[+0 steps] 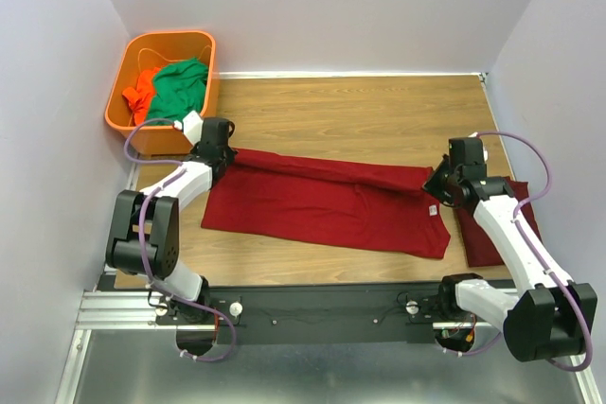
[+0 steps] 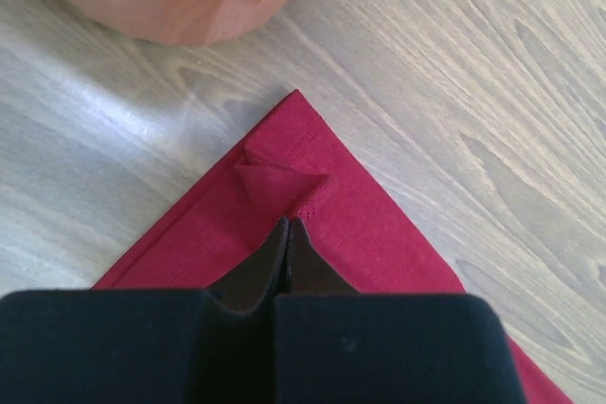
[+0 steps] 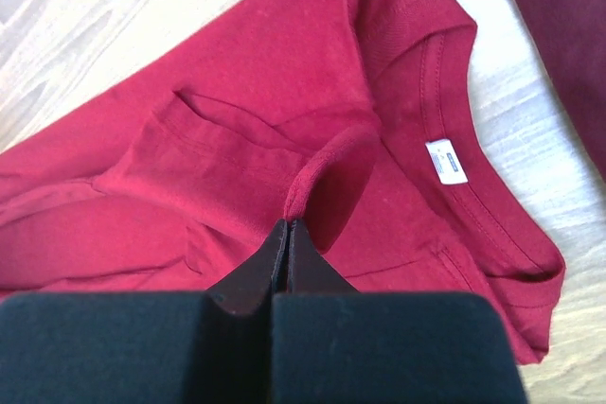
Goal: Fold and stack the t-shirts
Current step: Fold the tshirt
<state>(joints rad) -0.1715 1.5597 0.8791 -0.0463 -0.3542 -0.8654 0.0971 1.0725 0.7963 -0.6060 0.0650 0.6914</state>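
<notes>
A maroon t-shirt [image 1: 322,205] lies stretched across the table, its far long edge folded over toward the front. My left gripper [image 1: 225,158] is at its far left corner. In the left wrist view the left gripper [image 2: 289,222] is shut on a small raised peak of the hem corner [image 2: 279,182]. My right gripper [image 1: 435,188] is by the collar end. In the right wrist view the right gripper [image 3: 289,224] is shut on a lifted ridge of cloth [image 3: 327,163], next to the white neck label [image 3: 446,160]. A second, darker folded t-shirt [image 1: 485,234] lies at the right, partly under the right arm.
An orange basket [image 1: 170,38] stands at the back left corner, close behind the left gripper. It holds a green garment [image 1: 180,87] and a bright orange garment [image 1: 140,90]. Walls enclose the table on the left, back and right.
</notes>
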